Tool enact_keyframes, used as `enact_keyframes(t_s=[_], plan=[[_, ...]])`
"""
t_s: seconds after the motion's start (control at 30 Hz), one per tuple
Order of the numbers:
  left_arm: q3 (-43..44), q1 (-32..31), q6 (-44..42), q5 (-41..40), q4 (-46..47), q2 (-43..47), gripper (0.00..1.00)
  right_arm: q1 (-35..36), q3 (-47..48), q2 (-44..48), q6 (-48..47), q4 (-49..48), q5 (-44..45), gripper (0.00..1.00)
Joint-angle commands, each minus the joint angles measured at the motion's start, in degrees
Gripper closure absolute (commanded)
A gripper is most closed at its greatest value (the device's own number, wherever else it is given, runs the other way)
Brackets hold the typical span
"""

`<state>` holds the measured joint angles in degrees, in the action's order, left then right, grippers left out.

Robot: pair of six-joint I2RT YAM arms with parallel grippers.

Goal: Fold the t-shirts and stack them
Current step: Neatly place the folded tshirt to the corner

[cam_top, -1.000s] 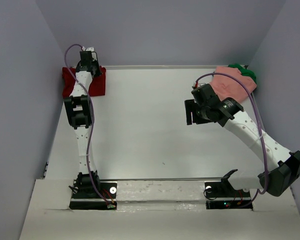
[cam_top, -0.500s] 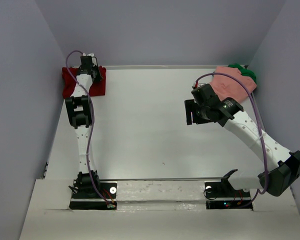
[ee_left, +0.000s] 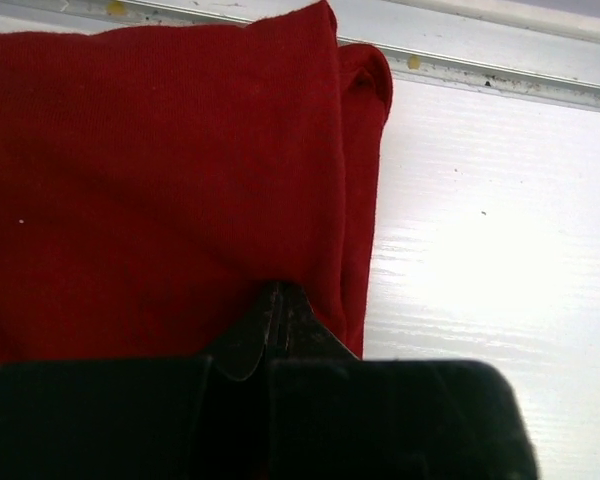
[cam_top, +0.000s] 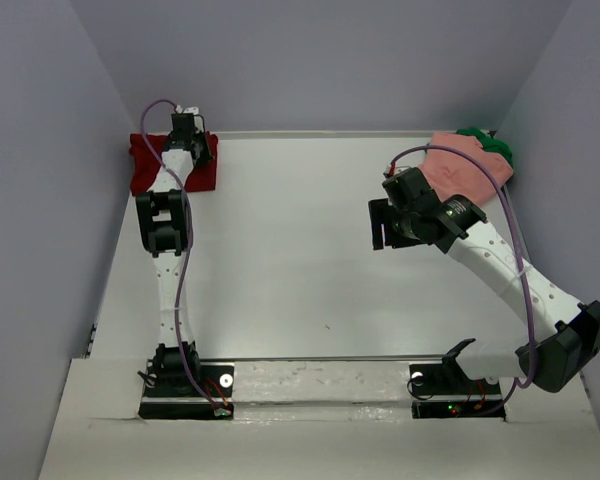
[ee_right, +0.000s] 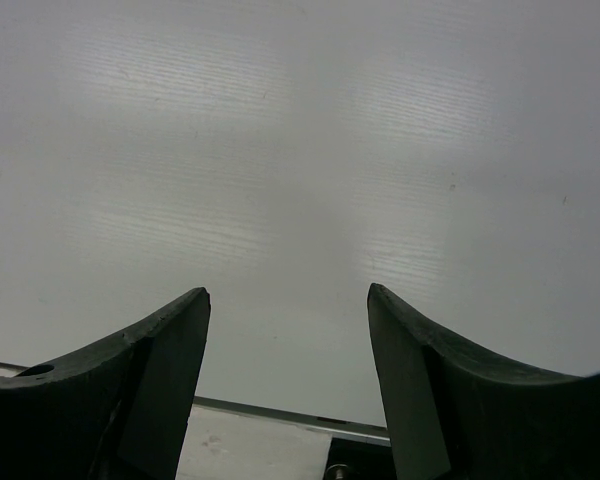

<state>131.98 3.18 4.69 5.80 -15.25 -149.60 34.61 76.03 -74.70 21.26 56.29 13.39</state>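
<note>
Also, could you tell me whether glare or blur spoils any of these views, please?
Top view: even light, sharp, no glare on the table. Left wrist: a washed-out patch beside the red shirt, whose weave shows clearly; the left end effector is a dark silhouette. Right wrist: soft banded sheen on the table; the right end effector is dark.

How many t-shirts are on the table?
3. A dark red t-shirt lies folded at the far left corner, a salmon pink t-shirt sits bunched at the far right, and a green t-shirt peeks out behind it, mostly hidden.
</note>
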Motion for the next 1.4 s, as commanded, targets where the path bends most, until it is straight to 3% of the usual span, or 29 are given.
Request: enact_keyframes(t_s=[0.0, 0.37, 0.67, 0.8, 0.97, 1.07, 1.13, 1.27, 1.37], plan=[[-2.17, -1.25, -0.73, 1.49, -6.81, 2.47, 1.00, 0.63, 1.05, 0.78, -0.69, -1.98, -0.03, 0.30], [-8.31, -1.16, -0.82, -1.85, -5.06, 7.30, 1.00, 0.63, -0.62, 1.13, -1.48, -3.03, -0.38, 0.30], [-21.94, -1.16, -0.12, -7.63, 4.08, 22.77, 1.00, 0.63, -1.59, 0.08, -2.53, -4.70, -1.96, 0.30], [-21.15, -1.16, -0.56, -9.49, 4.61, 25.67, 1.00, 0.63, -1.59, -1.06, -3.15, -5.23, -2.57, 0.30], [-16.05, -1.16, 0.14, -8.88, 3.29, 23.65, 1.00, 0.63, -1.50, -1.33, -2.71, -5.67, -3.19, 0.30], [-13.88, -0.98, 1.02, -12.74, 4.08, 22.60, 0.99, 0.63, -1.67, -1.07, -2.54, -4.97, -2.93, 0.30], [-10.19, -0.11, 0.59, -11.88, 2.16, 18.50, 0.99, 0.63, -1.50, -0.54, -2.45, -4.18, -2.49, 0.30], [5.71, 0.68, -2.83, -12.92, -4.88, 9.27, 1.00, 0.63, -0.36, -1.06, -2.45, -2.42, -1.61, 0.30], [4.43, 0.77, -4.34, -13.89, -0.95, 8.18, 1.00, 0.63, 0.34, -2.29, -2.01, -1.28, -1.96, 0.30]])
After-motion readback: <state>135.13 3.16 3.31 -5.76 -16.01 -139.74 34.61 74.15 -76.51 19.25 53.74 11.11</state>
